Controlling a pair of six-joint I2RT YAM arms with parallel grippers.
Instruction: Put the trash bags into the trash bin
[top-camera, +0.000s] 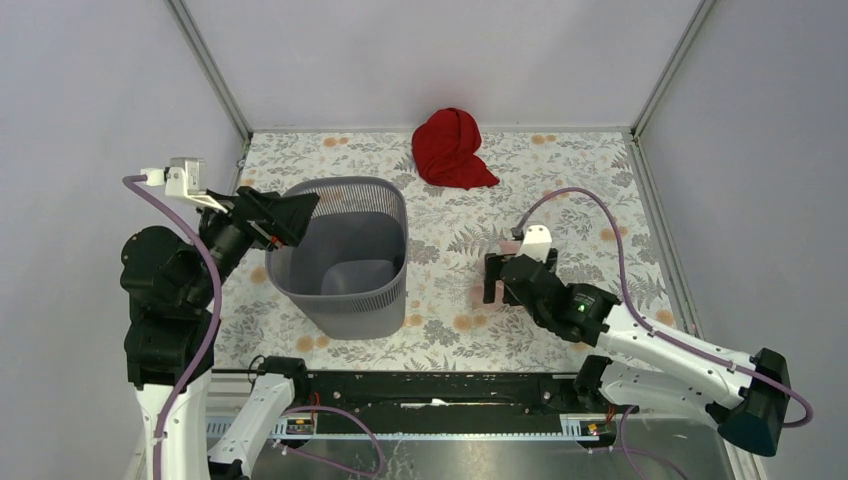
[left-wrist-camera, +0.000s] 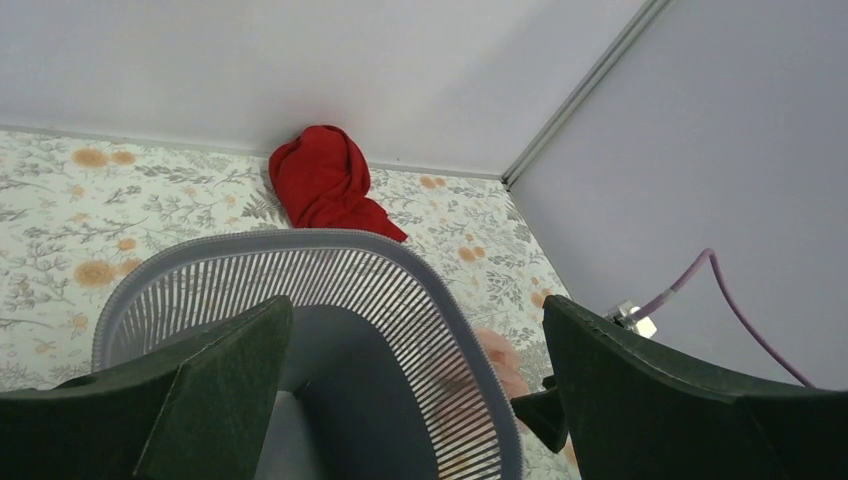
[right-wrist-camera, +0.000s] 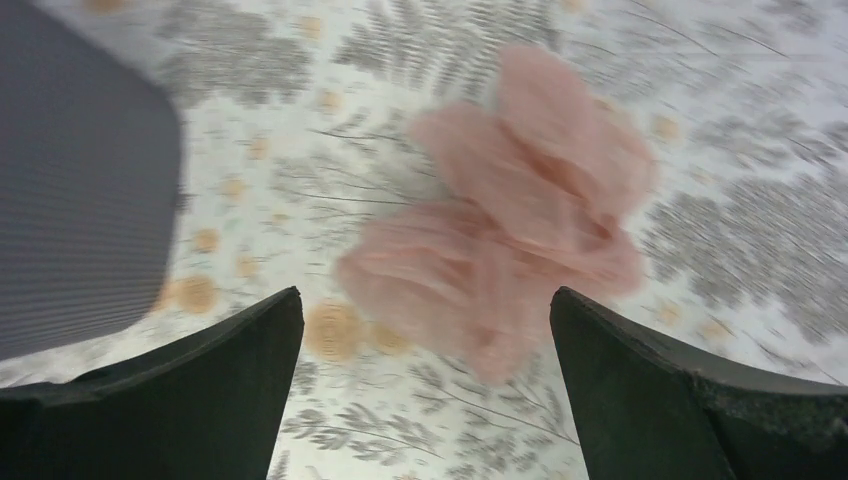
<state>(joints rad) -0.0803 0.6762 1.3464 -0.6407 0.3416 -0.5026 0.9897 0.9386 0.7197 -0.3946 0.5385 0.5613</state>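
The pale pink trash bag (right-wrist-camera: 510, 240) lies crumpled on the floral tabletop, to the right of the bin. It also shows past the bin's rim in the left wrist view (left-wrist-camera: 497, 355). In the top view my right arm hides most of it. My right gripper (right-wrist-camera: 425, 300) is open and empty, its jaws spread just short of the bag; in the top view it (top-camera: 490, 280) hovers right of the bin. The grey mesh trash bin (top-camera: 350, 310) stands upright, with nothing visible inside. My left gripper (top-camera: 298, 215) is open and empty above the bin's left rim (left-wrist-camera: 330, 238).
A dark red cloth bundle (top-camera: 452, 150) lies at the back of the table near the rear wall and also shows in the left wrist view (left-wrist-camera: 325, 180). Enclosure walls close the table on the left, back and right. The bin's wall (right-wrist-camera: 80, 200) is left of the right gripper.
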